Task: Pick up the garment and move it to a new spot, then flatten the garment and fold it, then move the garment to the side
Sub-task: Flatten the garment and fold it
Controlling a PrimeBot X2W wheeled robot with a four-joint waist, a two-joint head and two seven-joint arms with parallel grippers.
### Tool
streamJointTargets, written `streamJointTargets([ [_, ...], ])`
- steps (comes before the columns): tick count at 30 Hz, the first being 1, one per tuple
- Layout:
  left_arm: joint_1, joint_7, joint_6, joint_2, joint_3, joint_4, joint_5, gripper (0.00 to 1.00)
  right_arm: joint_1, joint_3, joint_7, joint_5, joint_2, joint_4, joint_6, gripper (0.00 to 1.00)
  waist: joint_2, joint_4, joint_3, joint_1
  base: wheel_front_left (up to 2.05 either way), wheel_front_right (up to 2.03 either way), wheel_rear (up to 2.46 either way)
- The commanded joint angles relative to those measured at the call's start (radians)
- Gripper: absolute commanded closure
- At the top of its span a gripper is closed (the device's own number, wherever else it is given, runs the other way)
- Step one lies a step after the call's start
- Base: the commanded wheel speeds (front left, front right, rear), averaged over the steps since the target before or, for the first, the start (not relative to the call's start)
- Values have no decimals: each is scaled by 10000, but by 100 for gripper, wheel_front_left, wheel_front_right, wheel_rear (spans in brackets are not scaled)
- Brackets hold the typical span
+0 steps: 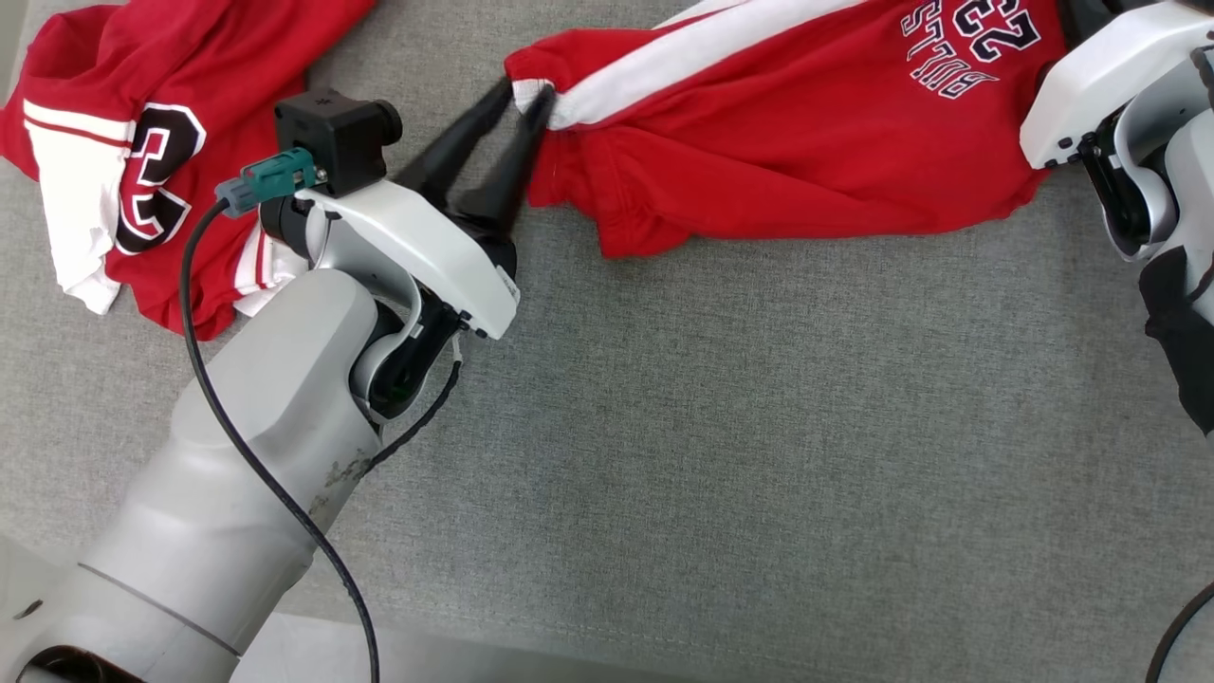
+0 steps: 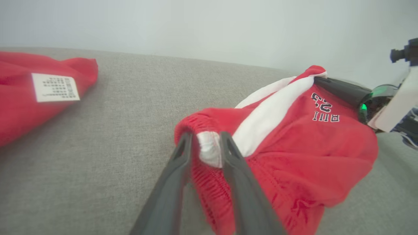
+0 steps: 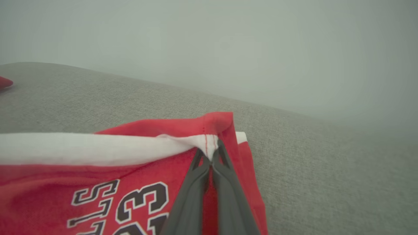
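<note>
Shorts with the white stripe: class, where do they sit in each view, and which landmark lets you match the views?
Head view: shorts, top centre to top right.
Left wrist view: shorts, centre to lower right.
Right wrist view: shorts, lower left.
Shared landmark: the 23 print.

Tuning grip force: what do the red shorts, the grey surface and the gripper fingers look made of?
Shorts: thin matte knit, likely polyester; it drapes softly, with a ribbed elastic waistband. Surface: grey woven fabric, matte; visible weave texture. Left gripper's fingers: dark matte plastic or rubber, smooth; can't tell which.
</note>
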Motion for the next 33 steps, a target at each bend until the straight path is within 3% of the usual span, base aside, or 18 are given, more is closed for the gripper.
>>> streamJointTargets([
  [1, -358, -169, -83, 346, 240, -77, 125, 0, -62, 171, -184, 87, 85, -59, -2, 0, 0, -6, -32, 0, 0, 0, 0],
  [6, -316, -643, 133, 480, 114, -135, 849, 0, -91, 512, -620, 437, 35, 319, -2, 0, 0, -61, -253, 0, 0, 0, 0],
  [12, 655, -842, 1163, 974, 213, -1118, 1885, 0, 747, 392, -1059, 839, -159, -42, -2, 0, 0, -177, -844, 0, 0, 0, 0],
  [18, 2164, -863, 2380, 1645, 752, -2650, 2528, 0, 2354, -859, -1097, 557, -317, -1856, -2, 0, 0, -389, -1340, 0, 0, 0, 0],
  [22, 3197, -865, 2945, 2009, 1163, -3566, 2598, 0, 3742, -1704, -1099, 38, -1, -3142, -2, 0, 0, -580, -1579, 0, 0, 0, 0],
  [28, 4436, -866, 3594, 2392, 1597, -4568, 2584, 0, 5101, -2481, -1100, -395, 557, -3953, -2, 0, 0, -813, -1798, 0, 0, 0, 0],
  [33, 5028, -841, 3848, 2541, 1688, -4941, 2437, 0, 5559, -2705, -1101, -437, 754, -3989, -2, 0, 0, -852, -1926, 0, 0, 0, 0],
])
